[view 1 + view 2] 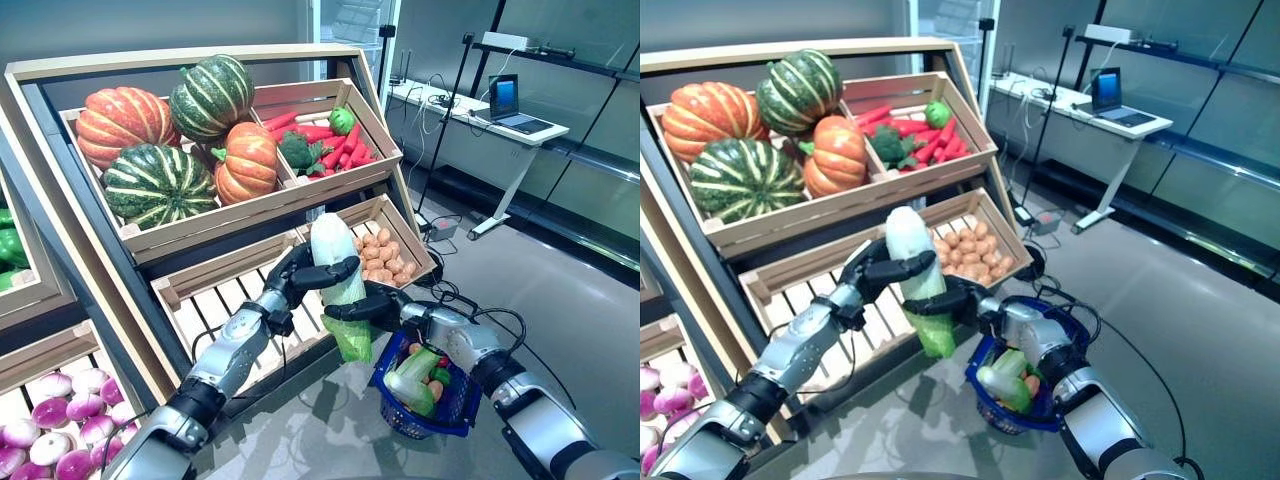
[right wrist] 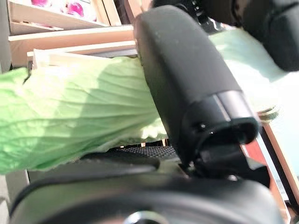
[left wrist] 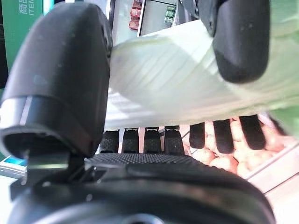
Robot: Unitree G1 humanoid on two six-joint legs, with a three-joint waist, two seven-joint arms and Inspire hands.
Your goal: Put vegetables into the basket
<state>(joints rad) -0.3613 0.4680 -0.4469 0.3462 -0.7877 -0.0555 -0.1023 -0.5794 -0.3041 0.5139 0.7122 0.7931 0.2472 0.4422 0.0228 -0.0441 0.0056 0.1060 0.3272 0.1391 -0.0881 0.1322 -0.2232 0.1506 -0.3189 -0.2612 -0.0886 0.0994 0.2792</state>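
Note:
A long napa cabbage [image 1: 335,255], white at the top and leafy green at the bottom, is held upright in front of the stand's lower crate. My left hand [image 1: 300,275] is curled round its white upper part [image 3: 177,79]. My right hand [image 1: 368,306] is curled round its green lower part [image 2: 70,116]. The blue basket [image 1: 455,425] stands on the floor, below and to the right of the cabbage. In it lie a pale green leafy vegetable [image 1: 415,375] and small orange and red pieces.
The wooden vegetable stand [image 1: 250,215] rises at the left and behind, with its slatted lower crate [image 1: 215,300] right behind the hands. A desk with a laptop [image 1: 505,100] stands at the back right. Grey floor [image 1: 560,290] lies to the right of the basket.

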